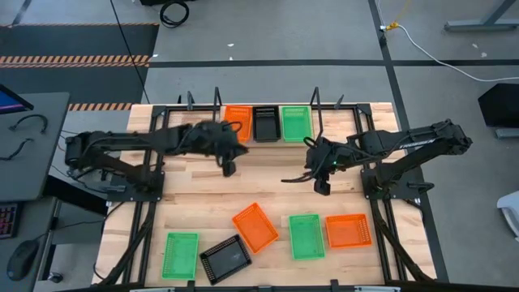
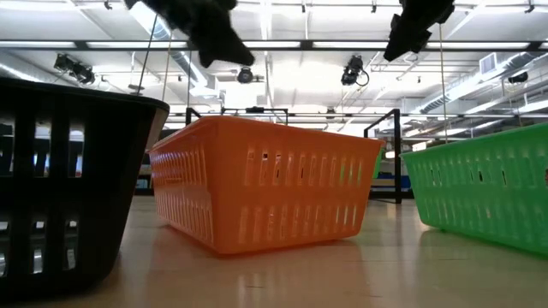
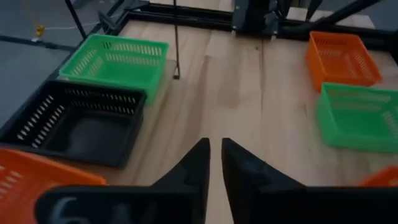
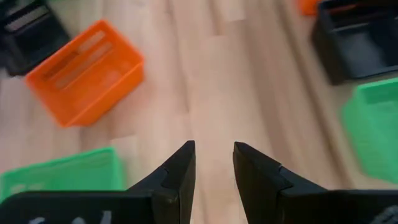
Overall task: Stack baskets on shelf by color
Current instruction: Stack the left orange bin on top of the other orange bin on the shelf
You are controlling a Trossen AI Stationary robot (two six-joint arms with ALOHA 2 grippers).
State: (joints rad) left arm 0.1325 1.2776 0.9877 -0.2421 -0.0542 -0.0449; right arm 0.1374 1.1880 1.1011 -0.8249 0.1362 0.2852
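Observation:
On the shelf (image 1: 336, 108) at the table's far edge, an orange basket (image 1: 238, 122), a black basket (image 1: 264, 123) and a green basket (image 1: 295, 123) stand side by side. Toward the near edge, a green (image 1: 180, 254), a black (image 1: 225, 259), an orange (image 1: 255, 226), a second green (image 1: 306, 236) and a second orange basket (image 1: 349, 230) rest on the tabletop. My left gripper (image 1: 229, 166) (image 3: 214, 149) hovers just in front of the shelf's orange basket, open by a narrow gap and empty. My right gripper (image 1: 322, 186) (image 4: 214, 152) hangs over bare wood mid-table, open and empty.
Black upright rods (image 3: 176, 37) of the shelf frame stand beside the shelf baskets. Bare wood (image 1: 268, 182) lies between the shelf and the near row. In the low view the black (image 2: 68, 188), orange (image 2: 265, 184) and green (image 2: 479, 192) baskets fill the foreground, with both arms above them.

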